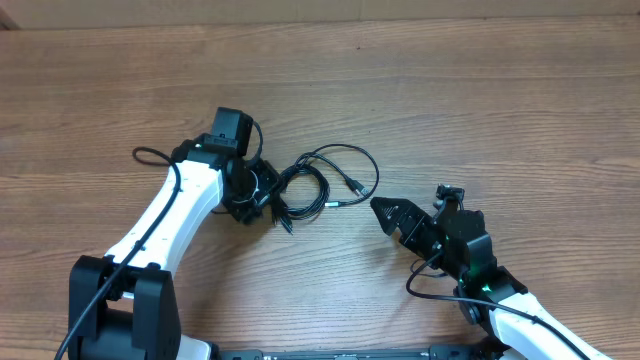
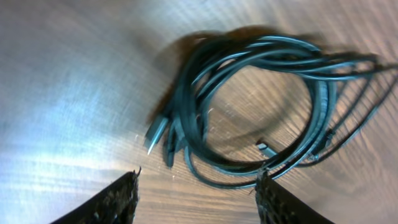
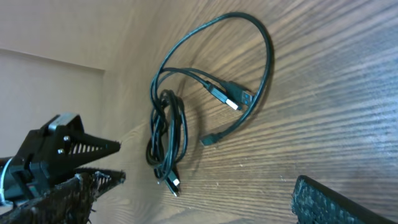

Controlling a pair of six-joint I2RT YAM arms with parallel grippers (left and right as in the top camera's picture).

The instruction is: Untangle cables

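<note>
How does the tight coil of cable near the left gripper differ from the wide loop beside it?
The tight coil has several turns packed into a narrow oval, while the wide loop is a single strand swept open. The coil lies close to the left gripper, and the loop reaches toward the right gripper. Both are thin black cable on the wooden table, and neither gripper holds them.

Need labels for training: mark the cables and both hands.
cables (image 2: 320, 106): left wrist view, on the coil's right strands.
left hand (image 2: 198, 182): left wrist view, midway between fingertips.
right hand (image 3: 208, 183): right wrist view, midway between fingertips.
</note>
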